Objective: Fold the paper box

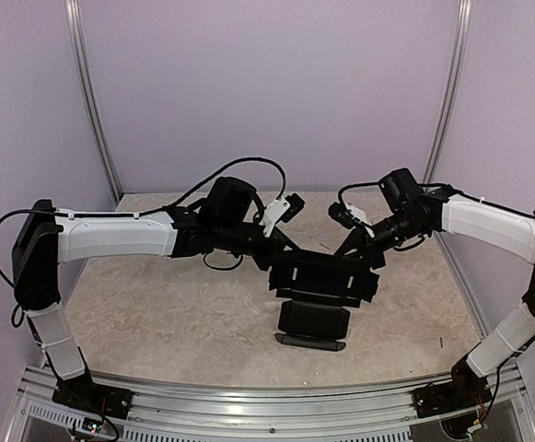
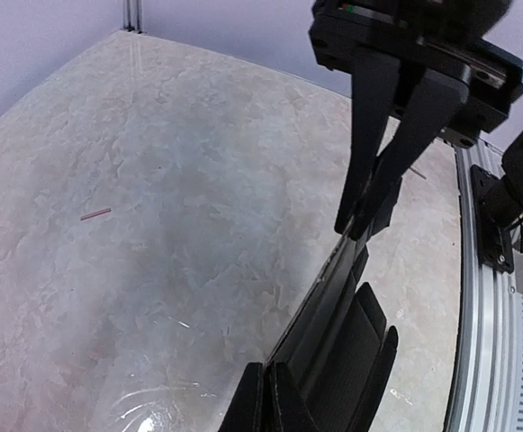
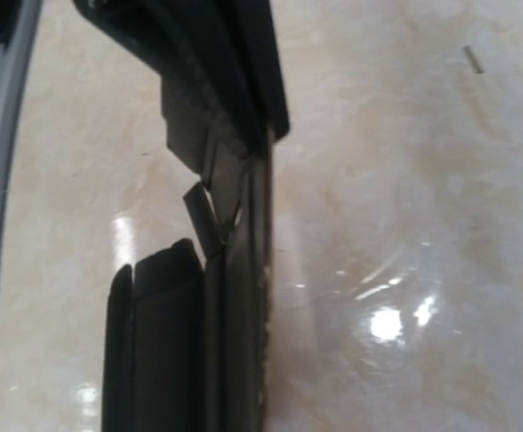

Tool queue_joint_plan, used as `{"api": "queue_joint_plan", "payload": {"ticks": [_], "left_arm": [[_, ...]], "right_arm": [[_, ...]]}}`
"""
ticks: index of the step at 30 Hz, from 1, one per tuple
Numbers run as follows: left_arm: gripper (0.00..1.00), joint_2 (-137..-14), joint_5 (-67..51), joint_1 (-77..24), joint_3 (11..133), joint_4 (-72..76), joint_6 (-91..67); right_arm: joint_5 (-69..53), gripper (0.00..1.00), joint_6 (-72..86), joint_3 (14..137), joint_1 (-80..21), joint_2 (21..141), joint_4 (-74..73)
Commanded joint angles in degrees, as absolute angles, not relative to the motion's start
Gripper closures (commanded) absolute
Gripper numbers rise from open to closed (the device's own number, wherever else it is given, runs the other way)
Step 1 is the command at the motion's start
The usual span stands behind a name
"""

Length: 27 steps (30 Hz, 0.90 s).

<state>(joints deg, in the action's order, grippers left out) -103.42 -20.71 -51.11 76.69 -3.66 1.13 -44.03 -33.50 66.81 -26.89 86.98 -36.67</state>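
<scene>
The paper box (image 1: 323,279) is a matte black cardboard piece held above the table's middle between both grippers, with a rounded flap (image 1: 313,321) hanging toward the near edge. My left gripper (image 1: 284,269) is shut on its left end. In the left wrist view my left gripper (image 2: 275,400) pinches the edge of the paper box (image 2: 338,306), which runs away from the camera. At the far end of the box, my right gripper (image 2: 365,225) is shut on it. The right wrist view shows the paper box (image 3: 243,315) edge-on, with the left fingers (image 3: 243,63) at its far end.
The marble-patterned table (image 1: 157,304) is enclosed by pale walls on three sides. An aluminium rail (image 1: 267,405) runs along the near edge, carrying both arm bases. A small pinkish scrap (image 2: 95,214) lies on the table; another scrap (image 3: 473,58) shows in the right wrist view.
</scene>
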Motion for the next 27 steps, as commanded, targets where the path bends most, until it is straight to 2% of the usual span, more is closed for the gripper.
{"api": "queue_joint_plan", "payload": {"ticks": [1,8,12,15,18,21,24,27], "left_arm": [[1.0,-105.55,-11.64,-52.55,80.79,-8.25,-2.11],[1.0,-105.33,-3.31,-52.79,84.94,-13.69,-6.49],[1.0,-107.53,3.6,-53.42,89.49,-17.28,-14.37],[0.98,-109.31,2.66,-53.67,91.84,-17.27,-21.71],[0.88,-110.95,0.57,-53.85,94.52,-18.75,-23.28],[0.69,-108.25,1.93,-53.8,94.4,-21.14,-17.91],[0.51,-101.06,4.21,-53.16,89.12,-21.38,-8.02],[0.45,-94.84,0.92,-50.31,80.42,-17.88,-3.58]], "right_arm": [[-40.45,1.0,-30.35,65.29,-27.7,85.41,-32.57],[-37.81,1.0,-24.72,64.86,-27.69,85.1,-28.37],[-37.49,1.0,-20.63,65.07,-27.69,85.15,-25.57],[-37.21,1.0,-18.69,65.56,-27.69,85.48,-24.09],[-35.3,1.0,-19.3,65.71,-27.69,85.78,-23.71],[-33.44,1.0,-24.38,65.22,-27.69,85.28,-24.89],[-35.16,1.0,-30.01,63.49,-27.71,83.51,-25.77],[-40.04,1.0,-34.74,62.01,-27.84,81.75,-27.47]]}}
